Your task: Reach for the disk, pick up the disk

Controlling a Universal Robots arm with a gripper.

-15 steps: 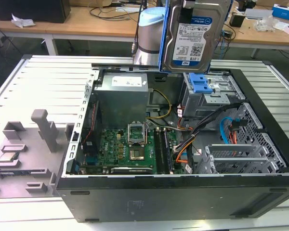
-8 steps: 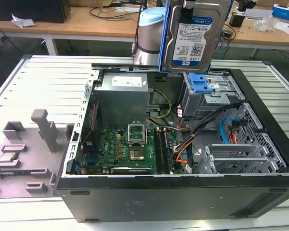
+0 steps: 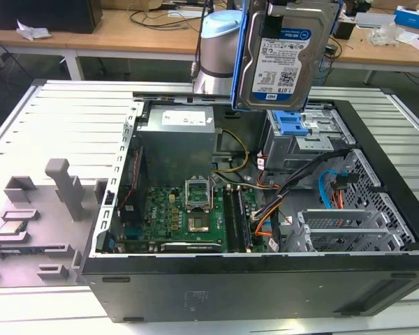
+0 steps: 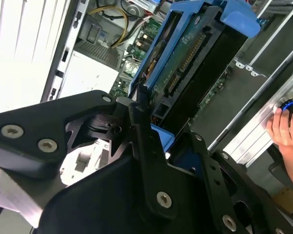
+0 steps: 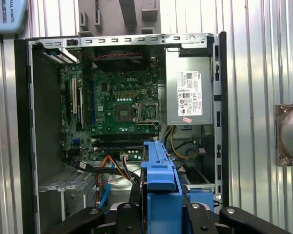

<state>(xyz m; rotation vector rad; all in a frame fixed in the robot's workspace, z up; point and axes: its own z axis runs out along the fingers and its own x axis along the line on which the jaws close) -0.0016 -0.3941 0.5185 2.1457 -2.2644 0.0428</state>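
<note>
The disk (image 3: 286, 59) hangs upright in the air above the open computer case (image 3: 265, 279), its white-and-blue label facing the exterior view and a blue frame along its sides. My gripper (image 4: 166, 139) is shut on the disk (image 4: 195, 53) at its blue frame, with one black finger (image 4: 139, 109) pressed against the side. In the first wrist view the disk (image 5: 160, 170) is seen edge-on as a blue strip between the black jaws of my gripper (image 5: 161, 208), high over the case interior.
Inside the case lie the motherboard (image 3: 181, 213), the power supply (image 3: 178, 136) and a drive cage with a blue bracket (image 3: 292, 125). A grey fixture holding a small CPU chip (image 3: 10, 229) sits on the exterior view's left. A person's hand (image 4: 285, 126) rests beside the case.
</note>
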